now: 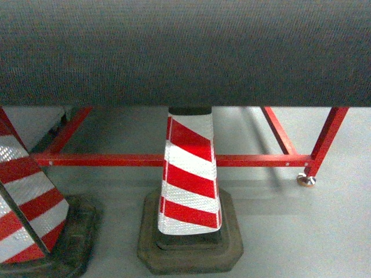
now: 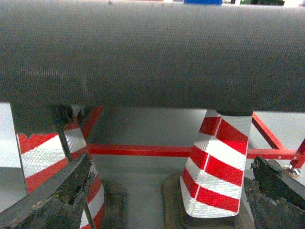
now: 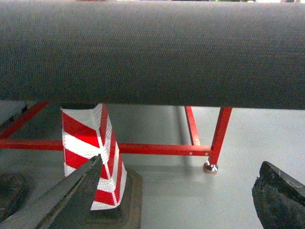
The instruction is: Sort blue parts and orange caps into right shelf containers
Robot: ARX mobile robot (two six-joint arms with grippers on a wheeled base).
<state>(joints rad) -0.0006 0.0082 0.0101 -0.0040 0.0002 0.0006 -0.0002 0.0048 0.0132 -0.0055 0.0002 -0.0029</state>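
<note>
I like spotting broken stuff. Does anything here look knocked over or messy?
Nothing stands out. Both striped cones stand upright on their bases under the dark mat, and the red frame looks straight. Nothing has spilled on the floor.

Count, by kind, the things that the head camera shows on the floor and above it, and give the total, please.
Red-and-white striped traffic cones: 2, the middle cone and the left cone, cut by the edge
Red metal frame: 1
Dark textured surface across the top: 1
Orange caps: 0 in view
Blue crates: 0 in view
Total: 4
</note>
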